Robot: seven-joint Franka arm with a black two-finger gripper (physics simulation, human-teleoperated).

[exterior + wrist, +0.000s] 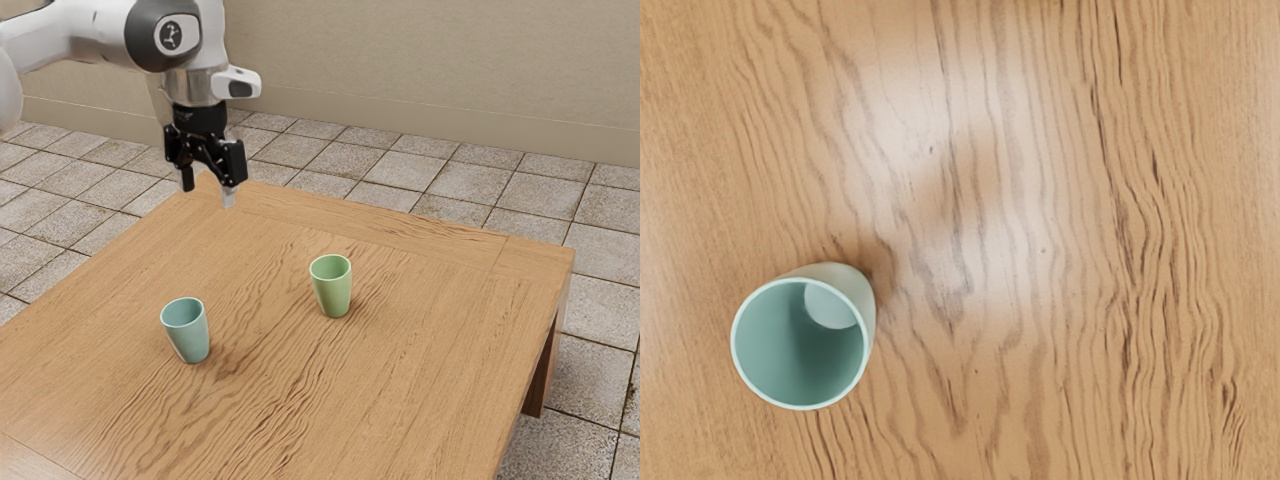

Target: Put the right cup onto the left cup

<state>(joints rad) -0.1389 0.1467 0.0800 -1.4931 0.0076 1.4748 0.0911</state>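
Note:
High above the far-left part of the table, my gripper (208,190) hangs open, its two fingers apart with nothing between them. A teal cup (188,332) stands upright on the wood toward the exterior view's left, lower than the gripper and nearer that camera. The light green cup (332,288) is upright too, farther to the exterior view's right and apart from the teal one. In the wrist view a teal cup (800,342) shows its open mouth and hollow inside from above.
Both cups share one wooden table (430,350) with visible grain. Its far edge runs below the beige wall (420,80), and grey floor tiles (590,350) lie around it. A table leg (540,375) shows at the exterior view's right.

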